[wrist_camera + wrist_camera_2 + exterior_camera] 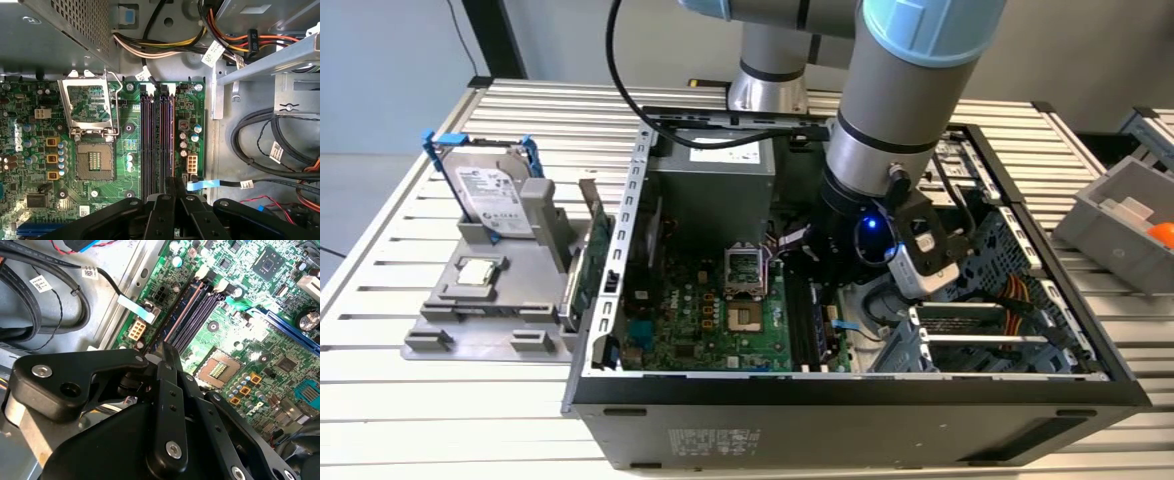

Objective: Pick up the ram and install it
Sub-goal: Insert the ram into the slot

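Exterior view first: at its left, what looks like an expansion card stands on edge in the grey holder (pixel 480 310), just outside the computer case (pixel 854 400). Further right, inside the case, your gripper (pixel 172 186) sits with its fingers pressed together over the memory slots (pixel 156 140) in the first wrist view. Pick-up seems already done; it called for spread fingers squared to the ram's thin top edge.

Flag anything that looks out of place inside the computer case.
The processor socket on the green board stands open and bare, its metal cover flipped up. The gripper sits over the memory slots. Nothing looks spilled or broken.
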